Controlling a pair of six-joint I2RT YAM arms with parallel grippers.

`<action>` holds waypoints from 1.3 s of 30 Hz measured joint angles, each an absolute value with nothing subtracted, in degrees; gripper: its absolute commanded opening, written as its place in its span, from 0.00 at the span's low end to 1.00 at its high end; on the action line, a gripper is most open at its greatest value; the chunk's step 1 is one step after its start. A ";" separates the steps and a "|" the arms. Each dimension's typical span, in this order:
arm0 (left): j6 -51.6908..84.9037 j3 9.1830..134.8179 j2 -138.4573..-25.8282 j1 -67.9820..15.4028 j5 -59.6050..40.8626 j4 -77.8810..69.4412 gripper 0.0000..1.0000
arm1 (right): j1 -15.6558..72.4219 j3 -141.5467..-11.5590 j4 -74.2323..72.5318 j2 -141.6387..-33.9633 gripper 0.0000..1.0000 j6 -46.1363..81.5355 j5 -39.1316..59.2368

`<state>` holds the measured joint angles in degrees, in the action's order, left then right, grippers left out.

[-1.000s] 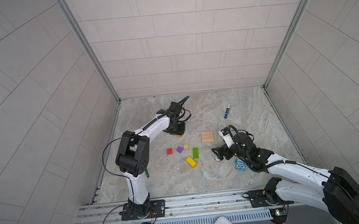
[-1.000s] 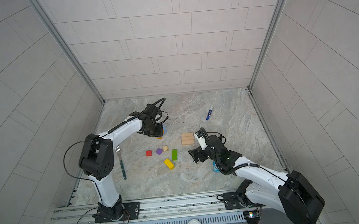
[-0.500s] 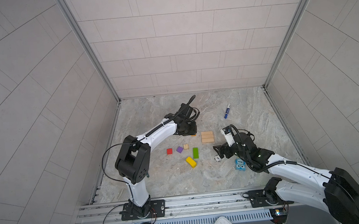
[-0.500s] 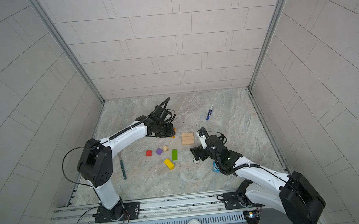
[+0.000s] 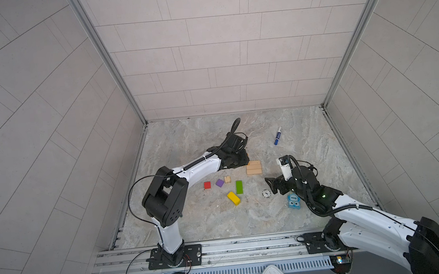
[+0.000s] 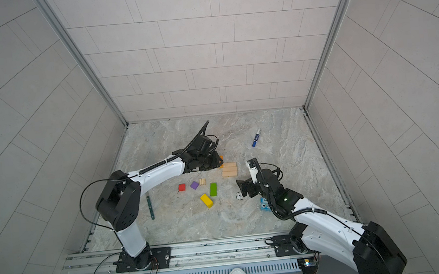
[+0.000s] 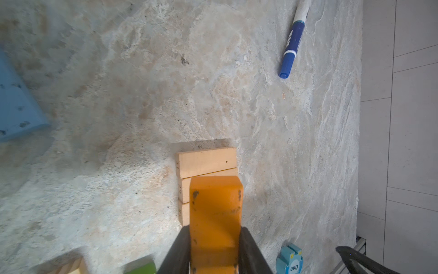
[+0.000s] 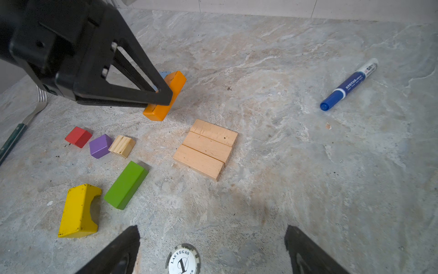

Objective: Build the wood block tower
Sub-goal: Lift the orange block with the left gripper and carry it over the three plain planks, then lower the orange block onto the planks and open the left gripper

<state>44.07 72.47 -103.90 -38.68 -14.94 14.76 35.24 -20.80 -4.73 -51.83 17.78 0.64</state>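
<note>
Held the orange block (image 8: 166,95) pinched in the left gripper (image 7: 214,239), tilted and clear of the floor, just beside three tan bars (image 8: 206,148) laid flat, side by side and touching (a single layer). Stretched the left arm long and low from its base to that spot. Found the red cube (image 8: 78,136), purple cube (image 8: 100,146) and striped cube (image 8: 122,146) in a loose row nearby, then the green bar (image 8: 125,185) and yellow block (image 8: 79,211), with a blue block (image 7: 16,106) behind the held piece. Hung the right gripper (image 8: 213,237) low by a poker chip (image 8: 182,259), fingers spread wide and empty, elbow bent, facing the bars. Saw a blue marker (image 8: 348,85) well apart, a blue toy (image 5: 293,201) beside the right arm, a fork (image 8: 23,121) off to the left.
</note>
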 measured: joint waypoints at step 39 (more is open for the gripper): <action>45.39 75.75 -113.51 -41.25 -13.87 13.19 0.34 | 35.05 -20.69 -4.89 -54.74 0.98 17.76 2.02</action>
<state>45.39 75.75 -113.51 -41.25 -13.87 13.19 35.05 -20.69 -4.89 -54.74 17.76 2.02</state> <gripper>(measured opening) 0.340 0.981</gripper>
